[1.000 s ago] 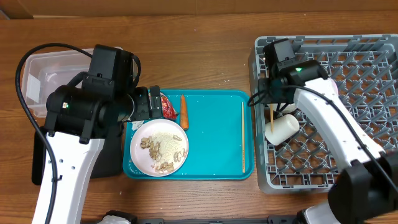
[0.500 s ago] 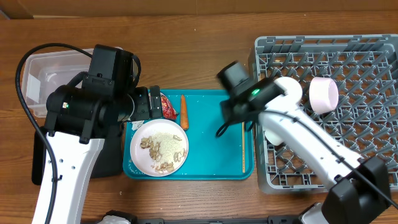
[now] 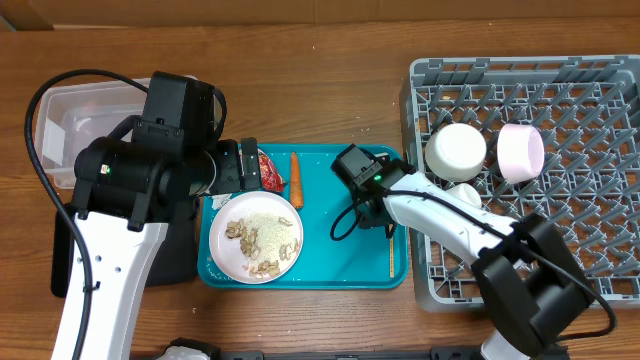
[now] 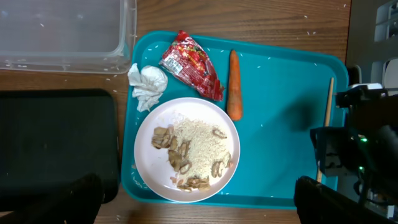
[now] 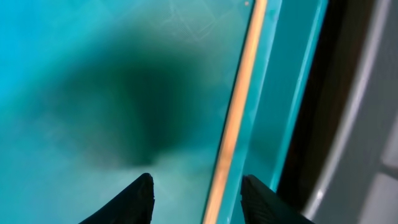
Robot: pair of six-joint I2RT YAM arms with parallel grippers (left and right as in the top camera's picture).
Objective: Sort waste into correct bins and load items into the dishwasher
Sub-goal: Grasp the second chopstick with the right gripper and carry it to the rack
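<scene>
A white plate with beige scraps and rice sits on the teal tray. Beside it lie a red wrapper, a white tissue and a carrot. My left gripper is open and empty, hovering above the plate. My right gripper is open, low over the tray's right side, with its fingers on either side of a wooden chopstick. In the grey dish rack are a white bowl, a pink bowl and a cup, which my right arm partly hides.
A clear tub stands at the far left. A black tray lies in front of it, mostly under my left arm. The dish rack's wall stands close to the right of the chopstick.
My right arm has swung left out of the dish rack and come down over the chopstick on the teal tray. The left arm has not moved.
</scene>
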